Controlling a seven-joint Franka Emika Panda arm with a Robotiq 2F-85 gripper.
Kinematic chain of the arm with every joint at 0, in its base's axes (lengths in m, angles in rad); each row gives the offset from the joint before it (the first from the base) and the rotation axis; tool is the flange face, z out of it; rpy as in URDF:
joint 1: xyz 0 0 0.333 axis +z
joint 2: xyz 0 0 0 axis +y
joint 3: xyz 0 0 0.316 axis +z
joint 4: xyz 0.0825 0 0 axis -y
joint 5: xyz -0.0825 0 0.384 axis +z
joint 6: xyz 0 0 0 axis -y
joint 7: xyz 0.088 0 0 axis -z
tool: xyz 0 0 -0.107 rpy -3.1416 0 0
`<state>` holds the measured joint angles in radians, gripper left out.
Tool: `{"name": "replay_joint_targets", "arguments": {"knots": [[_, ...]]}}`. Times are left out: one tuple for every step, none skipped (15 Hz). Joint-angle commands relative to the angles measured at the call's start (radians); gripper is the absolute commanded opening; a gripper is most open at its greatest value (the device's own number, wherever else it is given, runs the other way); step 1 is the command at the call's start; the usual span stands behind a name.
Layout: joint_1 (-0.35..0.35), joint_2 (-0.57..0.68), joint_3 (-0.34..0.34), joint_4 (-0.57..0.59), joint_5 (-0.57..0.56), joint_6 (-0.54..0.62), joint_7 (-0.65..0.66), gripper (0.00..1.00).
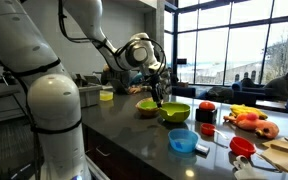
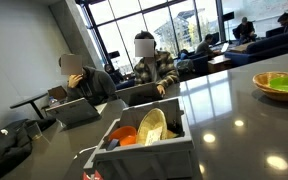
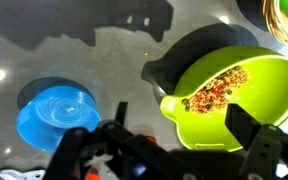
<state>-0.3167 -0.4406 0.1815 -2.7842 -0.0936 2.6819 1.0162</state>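
Note:
My gripper [image 1: 160, 92] hangs over the dark counter, just above a lime-green bowl [image 1: 174, 112]. In the wrist view the gripper [image 3: 167, 143] is open, with its two black fingers spread wide and nothing between them. The green bowl [image 3: 229, 95] lies below it toward the right finger and holds a patch of mixed brown and red grains. The bowl's flat handle tab points toward the gap between the fingers. A blue bowl [image 3: 56, 108] sits upside up on the counter to the left, and also shows in an exterior view [image 1: 183, 142].
An olive bowl [image 1: 147, 106], red cups [image 1: 206, 110] [image 1: 242, 146], toy food [image 1: 252, 121] and a cutting board [image 1: 284, 150] stand on the counter. A grey crate [image 2: 144, 150] holds an orange bowl and a basket. People [image 2: 149, 62] sit at tables behind.

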Motion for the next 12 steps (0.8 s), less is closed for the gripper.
{"name": "replay_joint_targets", "arguments": {"knots": [[0.017, 0.034, -0.019, 0.001, 0.027, 0.085, 0.048, 1.00], [0.026, 0.043, -0.025, 0.001, 0.042, 0.108, 0.045, 1.00], [0.035, 0.055, -0.031, 0.001, 0.058, 0.136, 0.042, 1.00], [0.044, 0.067, -0.038, 0.001, 0.076, 0.158, 0.038, 1.00], [0.059, 0.085, -0.049, 0.001, 0.104, 0.188, 0.029, 1.00], [0.077, 0.099, -0.062, 0.001, 0.134, 0.214, 0.019, 1.00], [0.103, 0.120, -0.084, 0.001, 0.176, 0.254, 0.003, 1.00], [0.139, 0.143, -0.112, 0.001, 0.223, 0.304, -0.025, 1.00], [0.178, 0.161, -0.140, 0.000, 0.276, 0.346, -0.053, 1.00], [0.226, 0.181, -0.173, 0.000, 0.341, 0.387, -0.083, 1.00], [0.271, 0.195, -0.205, 0.000, 0.401, 0.419, -0.114, 1.00], [0.322, 0.204, -0.242, 0.000, 0.468, 0.442, -0.154, 1.00]]}}
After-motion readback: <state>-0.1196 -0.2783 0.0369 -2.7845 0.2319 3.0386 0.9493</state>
